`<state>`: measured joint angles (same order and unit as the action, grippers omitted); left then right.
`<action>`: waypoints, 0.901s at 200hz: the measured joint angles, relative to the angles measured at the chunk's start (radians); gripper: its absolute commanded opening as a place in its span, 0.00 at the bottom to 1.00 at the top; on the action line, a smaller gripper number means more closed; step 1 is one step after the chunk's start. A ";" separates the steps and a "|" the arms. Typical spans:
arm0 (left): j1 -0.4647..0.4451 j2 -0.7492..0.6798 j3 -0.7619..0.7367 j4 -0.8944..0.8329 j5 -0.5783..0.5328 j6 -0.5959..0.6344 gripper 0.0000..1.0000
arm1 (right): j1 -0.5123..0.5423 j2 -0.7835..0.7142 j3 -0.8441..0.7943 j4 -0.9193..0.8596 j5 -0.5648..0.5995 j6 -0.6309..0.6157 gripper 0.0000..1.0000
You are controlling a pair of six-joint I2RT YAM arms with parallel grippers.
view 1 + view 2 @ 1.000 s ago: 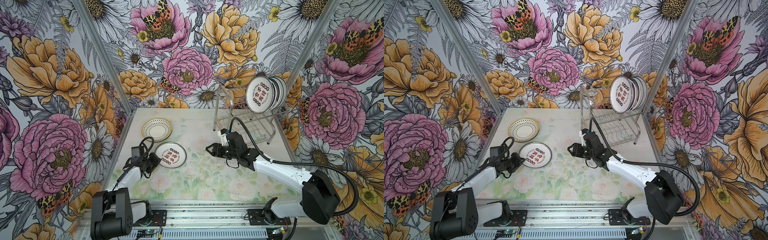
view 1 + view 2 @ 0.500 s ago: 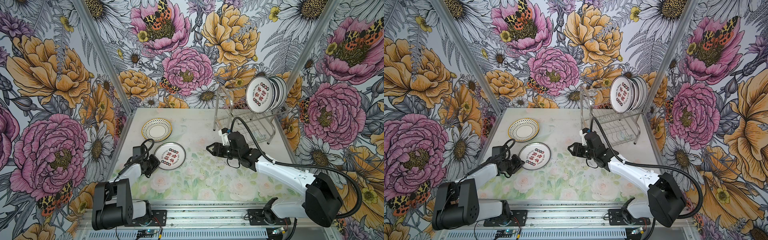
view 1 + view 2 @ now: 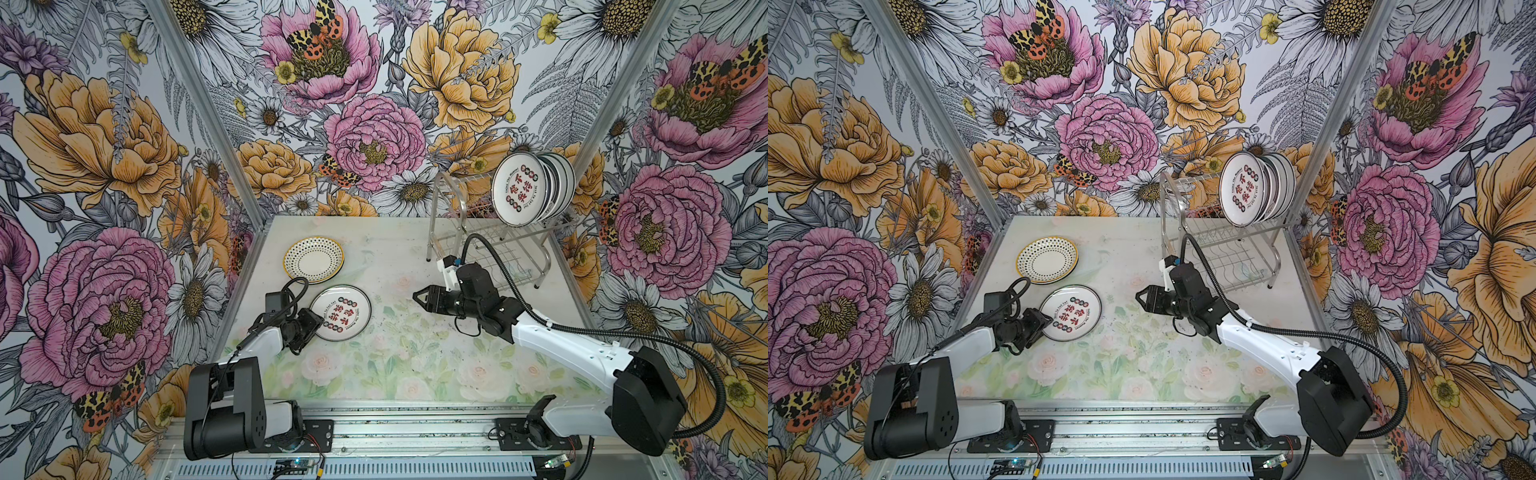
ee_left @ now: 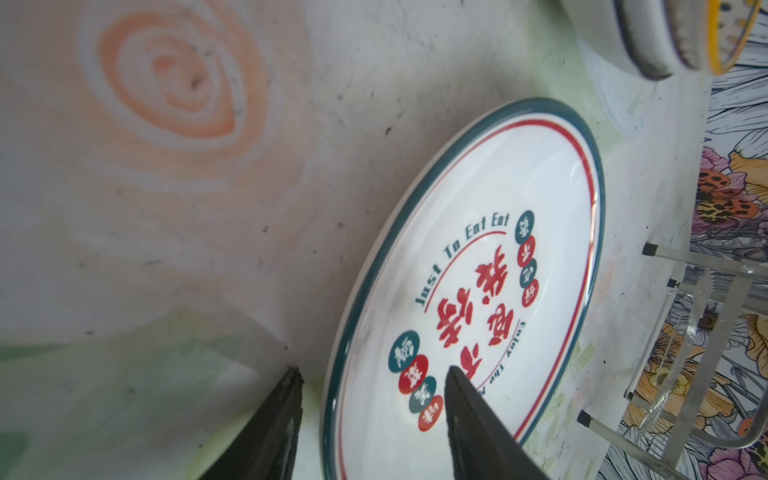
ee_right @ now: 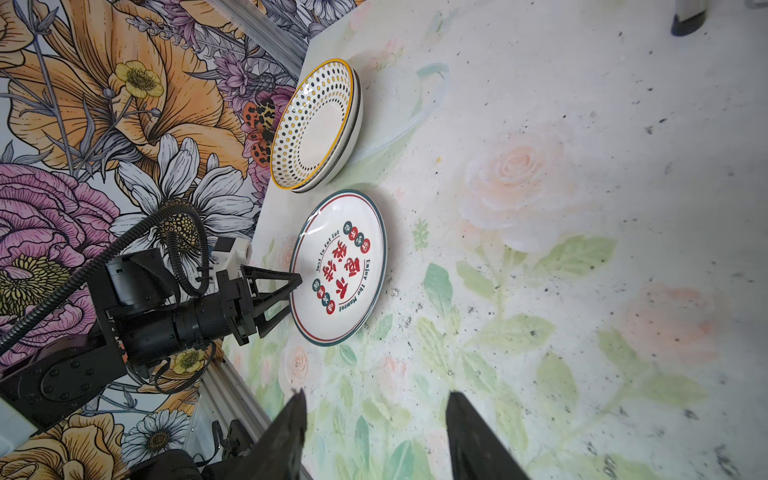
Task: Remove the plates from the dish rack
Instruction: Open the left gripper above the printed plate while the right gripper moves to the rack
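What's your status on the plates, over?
Left hand open, straddling rim of red-lettered plate, flat on table. Right hand open, empty. More plates upright in dish rack. Nothing seen in the way.

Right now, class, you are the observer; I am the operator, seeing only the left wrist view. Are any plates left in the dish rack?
Observer: Yes, several plates stand on edge on the dish rack's upper tier.
Operator: Where is the right gripper?
Observer: The right gripper hangs open and empty above the table, between rack and red-lettered plate.
Operator: What tops the stack beside my plate?
Observer: A yellow-rimmed dotted plate.
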<state>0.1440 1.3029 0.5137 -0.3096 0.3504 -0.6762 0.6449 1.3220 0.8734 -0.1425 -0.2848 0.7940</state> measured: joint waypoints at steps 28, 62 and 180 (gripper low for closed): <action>0.014 -0.042 -0.001 -0.045 -0.010 0.001 0.65 | 0.000 -0.034 0.000 -0.004 -0.004 -0.019 0.56; 0.018 -0.161 0.000 -0.101 -0.011 -0.003 0.89 | 0.004 -0.100 0.014 -0.019 -0.007 -0.060 0.60; -0.098 -0.291 0.195 -0.266 -0.051 -0.011 0.99 | -0.234 -0.239 0.448 -0.150 -0.011 -0.257 0.99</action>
<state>0.0460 1.0115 0.7082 -0.5758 0.2996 -0.6872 0.4110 1.0828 1.3212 -0.2924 -0.2955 0.5373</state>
